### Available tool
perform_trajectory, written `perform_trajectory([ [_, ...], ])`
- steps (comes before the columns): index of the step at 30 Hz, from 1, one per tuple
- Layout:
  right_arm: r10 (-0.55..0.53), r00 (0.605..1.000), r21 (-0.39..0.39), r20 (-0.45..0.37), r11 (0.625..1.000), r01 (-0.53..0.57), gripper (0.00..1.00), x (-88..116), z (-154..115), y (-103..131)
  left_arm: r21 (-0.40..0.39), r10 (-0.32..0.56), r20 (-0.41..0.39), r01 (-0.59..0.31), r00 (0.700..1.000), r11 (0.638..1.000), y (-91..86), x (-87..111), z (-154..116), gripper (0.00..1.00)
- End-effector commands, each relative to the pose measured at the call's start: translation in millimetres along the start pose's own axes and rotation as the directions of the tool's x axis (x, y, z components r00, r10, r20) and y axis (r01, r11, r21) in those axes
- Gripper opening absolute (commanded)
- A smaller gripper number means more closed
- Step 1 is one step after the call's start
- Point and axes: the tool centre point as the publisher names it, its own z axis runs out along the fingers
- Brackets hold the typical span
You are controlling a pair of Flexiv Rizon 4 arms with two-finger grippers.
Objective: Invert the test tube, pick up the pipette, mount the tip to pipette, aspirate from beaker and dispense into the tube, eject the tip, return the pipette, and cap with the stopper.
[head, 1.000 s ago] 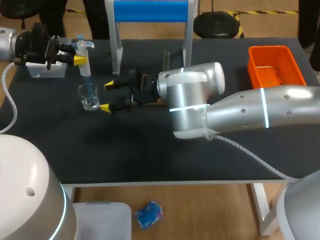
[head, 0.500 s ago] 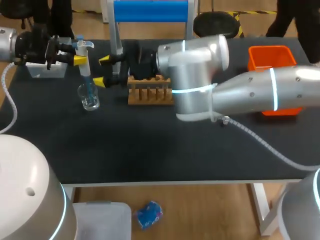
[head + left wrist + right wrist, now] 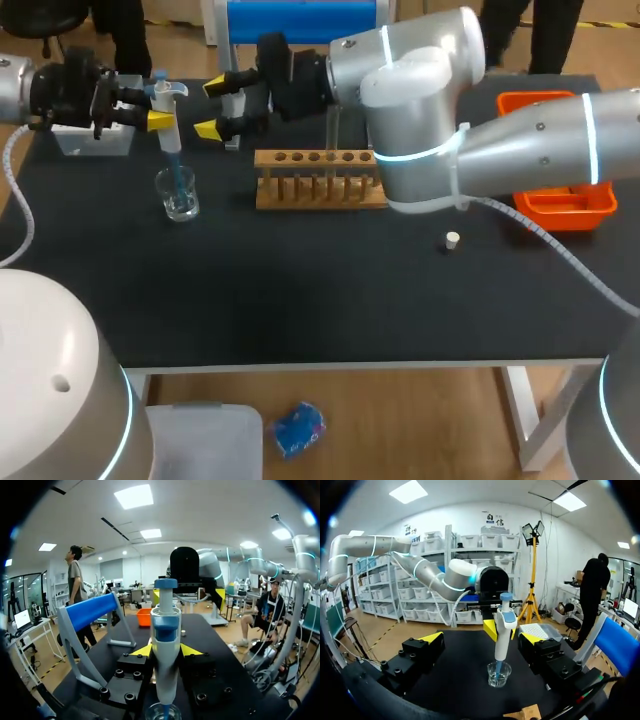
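While the left pincer pinches the pipette, dipped in the beaker:
Right pincer spread, near the pipette, touching nothing.

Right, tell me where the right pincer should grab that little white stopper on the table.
Take the stopper across its sides, probably straight down from above. It is small and low on the table, so a sideways approach would scrape; it lies apart from the wooden rack, leaving room for both fingers of the open right pincer.

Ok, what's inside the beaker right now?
The blue tip on the pipette dips into the beaker. Whether liquid sits at the bottom, and how much, cannot be told through the clear glass.
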Motion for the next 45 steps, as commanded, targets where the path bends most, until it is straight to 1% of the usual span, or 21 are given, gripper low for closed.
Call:
perform_trajectory([
  [1, 0.012, 1.0, 0.054, -0.019, 0.998, -0.011, 1.0, -1.6, 3.3, 11.9, 0.0, 0.002, 0.003, -0.002, 1.0, 1.0, 0.0, 0.7, 0.3, 0.0],
  [6, 0.04, 0.999, 0.053, -0.03, 0.998, -0.038, 1.0, -8.5, -1.8, 43.0, 0.0, 0.002, 0.003, -0.002, 1.0, 1.0, 0.0, 0.7, 0.3, 0.0],
  [11, 0.034, 0.999, 0.063, -0.036, 0.998, -0.031, 1.0, -11.3, -3.2, 61.1, 0.0, 0.002, 0.003, -0.002, 1.0, 1.0, 0.0, 0.7, 0.3, 0.0],
  [13, 0.029, 0.998, 0.062, -0.057, 0.998, -0.025, 1.0, -11.6, -2.1, 66.9, 0.0, 0.002, 0.003, -0.002, 1.0, 1.0, 0.0, 0.7, 0.3, 0.0],
  [14, 0.028, 0.998, 0.062, -0.061, 0.998, -0.024, 0.69, -11.6, -1.3, 68.7, 0.0, 0.002, 0.003, -0.002, 1.0, 1.0, 0.0, 0.7, 0.3, 0.0],
  [15, 0.031, 0.997, 0.062, -0.072, 0.998, -0.027, 0.43, -12.0, -0.4, 69.6, 0.0, 0.002, 0.003, -0.002, 1.0, 1.0, 0.0, 0.7, 0.3, 0.0],
  [17, 0.046, 0.995, 0.052, -0.094, 0.998, -0.041, 0.0, -12.5, 1.3, 71.7, 0.0, 0.002, 0.003, -0.002, 1.0, 1.0, 0.0, 0.7, 0.3, 0.0],
  [19, 0.043, 0.994, 0.058, -0.096, 0.998, -0.037, 0.0, -13.2, 2.2, 73.1, 0.0, 0.002, 0.003, -0.002, 1.0, 1.0, 0.0, 0.7, 0.3, 0.0],
  [21, 0.062, 0.992, 0.052, -0.112, 0.997, -0.057, 0.0, -14.9, 3.5, 75.0, 0.0, 0.002, 0.003, -0.002, 1.0, 1.0, 0.0, 0.7, 0.3, 0.0],
  [23, 0.056, 0.993, 0.069, -0.102, 0.996, -0.049, 0.0, -17.0, 5.1, 76.5, 0.0, 0.002, 0.003, -0.002, 1.0, 1.0, 0.0, 0.7, 0.3, 0.0],
  [27, 0.036, 0.993, 0.08, -0.112, 0.996, -0.027, 0.0, -20.2, 9.9, 81.2, 0.0, 0.002, 0.003, -0.002, 1.0, 1.0, 0.0, 0.7, 0.3, 0.0],
  [31, 0.028, 0.993, 0.096, -0.117, 0.995, -0.017, 0.0, -24.1, 19.9, 81.1, 0.0, 0.002, 0.003, -0.002, 1.0, 1.0, 0.0, 0.7, 0.3, 0.0],
  [38, 0.022, 0.991, 0.152, -0.132, 0.988, -0.001, 0.0, -32.1, 35.7, 83.4, 0.0, 0.002, 0.003, -0.002, 1.0, 1.0, 0.0, 0.7, 0.3, 0.0],
  [45, 0.022, 0.99, 0.166, -0.14, 0.986, 0.002, 0.0, -34.1, 45.8, 85.9, 0.0, 0.002, 0.003, -0.002, 1.0, 1.0, 0.0, 0.7, 0.3, 0.0],
])
